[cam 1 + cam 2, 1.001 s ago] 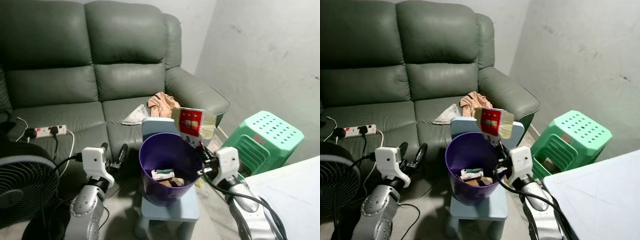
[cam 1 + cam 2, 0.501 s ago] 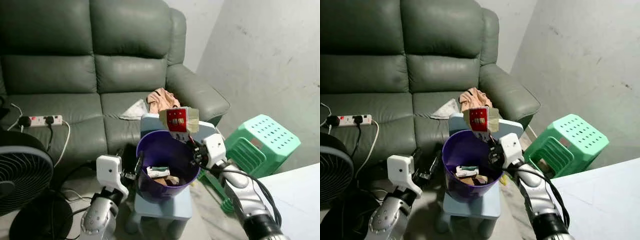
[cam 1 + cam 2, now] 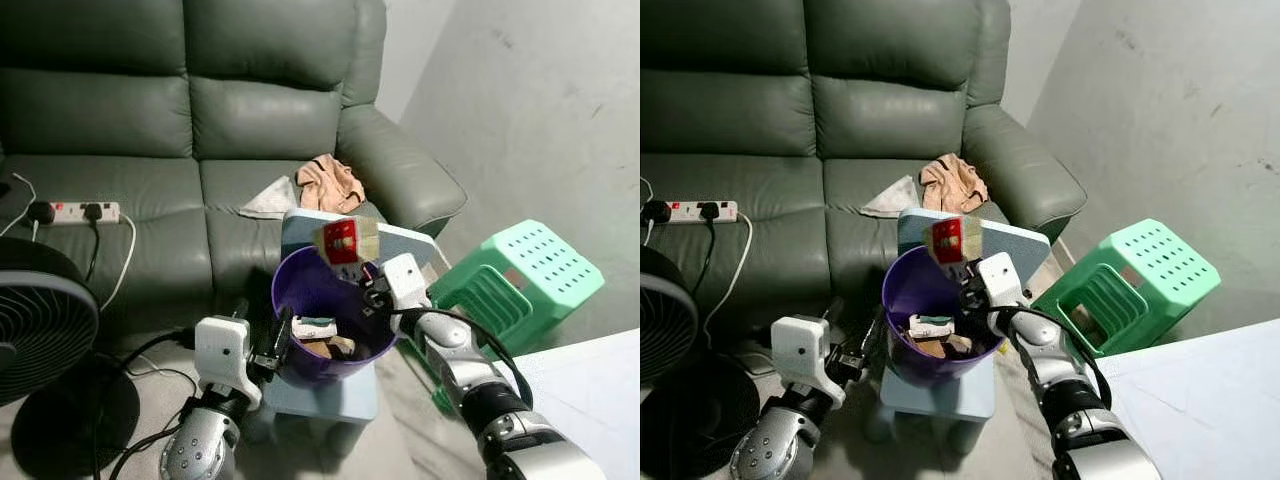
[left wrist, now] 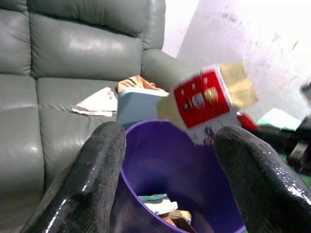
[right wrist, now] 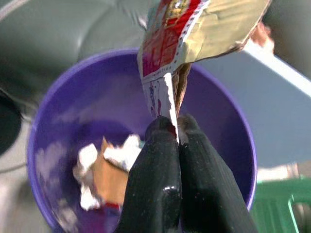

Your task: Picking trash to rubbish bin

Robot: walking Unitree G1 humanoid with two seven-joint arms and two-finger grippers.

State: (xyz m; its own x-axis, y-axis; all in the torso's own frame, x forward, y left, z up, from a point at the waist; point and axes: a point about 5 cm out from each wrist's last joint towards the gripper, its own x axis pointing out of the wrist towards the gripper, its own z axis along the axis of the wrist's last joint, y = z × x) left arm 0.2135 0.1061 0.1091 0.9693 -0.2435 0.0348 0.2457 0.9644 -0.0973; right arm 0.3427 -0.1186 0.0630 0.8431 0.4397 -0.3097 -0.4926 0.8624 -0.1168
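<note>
The right claw (image 5: 176, 127) is pinched tight on the torn lower edge of a crinkled red and gold foil wrapper (image 3: 346, 240), held above the open mouth of the round purple plastic bin (image 3: 300, 285). Paper scraps (image 5: 104, 170) lie at the bin's bottom. The left claw (image 3: 262, 340) hangs spread wide, empty, at the bin's 8 o'clock. The bin sits on a pale blue stool (image 3: 335, 395). A ribbed green plastic stool (image 3: 530, 275) stands at 3 o'clock, a grey-green leather sofa (image 3: 200, 120) with a crumpled peach cloth (image 3: 330, 183) at 12, a fan (image 3: 40, 330) at 9.
</note>
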